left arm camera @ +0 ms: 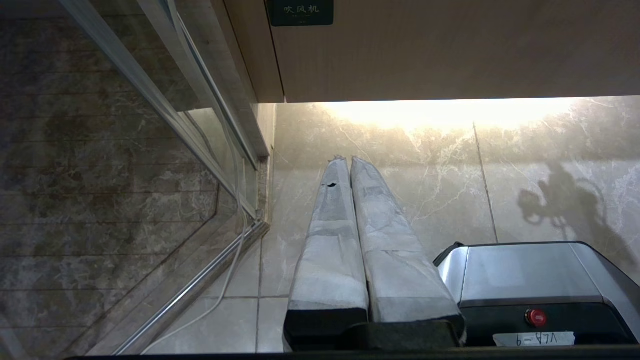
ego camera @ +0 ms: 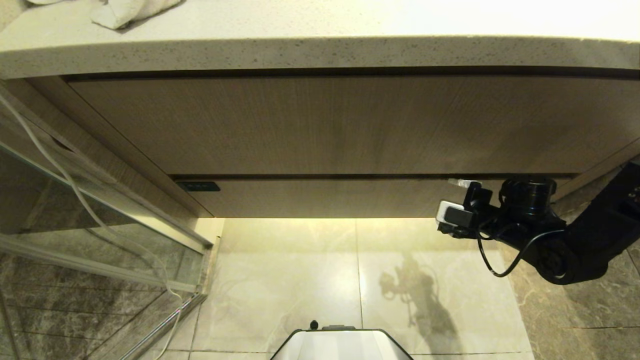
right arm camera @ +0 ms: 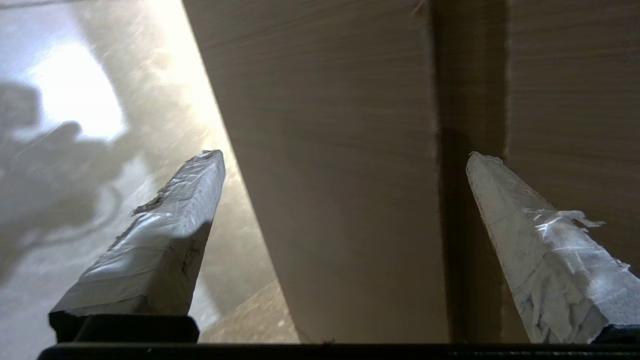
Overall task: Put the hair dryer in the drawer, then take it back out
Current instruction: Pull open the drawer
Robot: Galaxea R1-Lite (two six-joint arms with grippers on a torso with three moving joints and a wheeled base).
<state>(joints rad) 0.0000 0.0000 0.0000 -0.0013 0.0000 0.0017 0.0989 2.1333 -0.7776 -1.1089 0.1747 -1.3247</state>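
Drawer (ego camera: pixel 325 197) closed, hair dryer unseen, whole task ahead; right end effector (right arm camera: pixel 345 165) spread wide, empty, at drawer front.

Left gripper (left arm camera: pixel 347 160): taped fingers pressed together, above the marble floor (left arm camera: pixel 400 165).
Drawer (left arm camera: pixel 425 50): apparently closed, dark label (left arm camera: pixel 300 11).

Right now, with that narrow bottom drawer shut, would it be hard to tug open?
Probably fiddly: the drawer's front is smooth and handleless, so a grip may slip. The right claw, open, sits near its right end, so the wide drawer might drag unevenly.
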